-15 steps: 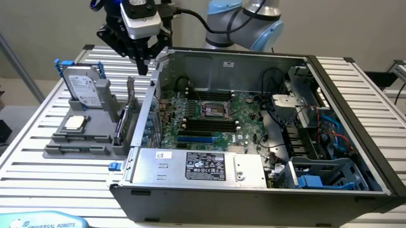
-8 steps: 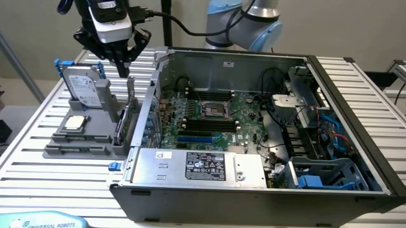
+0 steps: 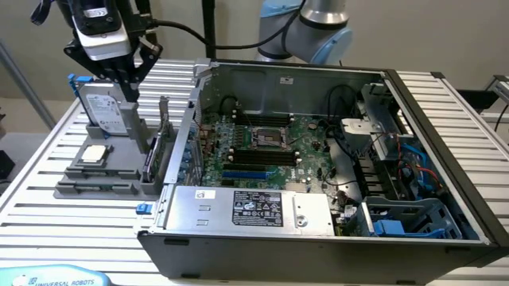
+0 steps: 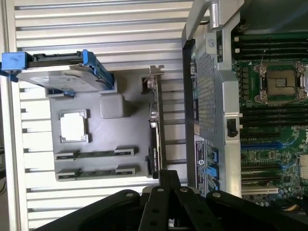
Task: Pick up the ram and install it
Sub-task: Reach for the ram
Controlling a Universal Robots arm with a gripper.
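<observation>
Here the tool (image 3: pixel 129 94) (image 4: pixel 168 175) hangs above a grey holder (image 3: pixel 73 192) (image 4: pixel 126 132) on the slatted tabletop (image 3: pixel 47 229) (image 4: pixel 96 29), at the exterior view's left. Its fingers are pressed together, their tips level with the upper part of a silver-grey hard drive (image 3: pixel 104 110) (image 4: pixel 57 77) that stands upright at the rear of the holder. The ram (image 4: pixel 94 154) is a long narrow stick seated on edge in a slot at the front of the holder, away from the tool. A second stick (image 4: pixel 94 172) lies parallel just beside it. Between the sticks and the hard drive, a square processor chip (image 3: pixel 94 154) (image 4: pixel 73 126) lies flat on the holder. An expansion card (image 3: pixel 161 146) (image 4: pixel 155 120) stands upright along the side of the holder nearest the open computer case (image 3: pixel 318 253). Inside the case the motherboard (image 3: pixel 270 137) (image 4: pixel 269 120) lies exposed, with its black memory slots on either side of the processor socket.
</observation>
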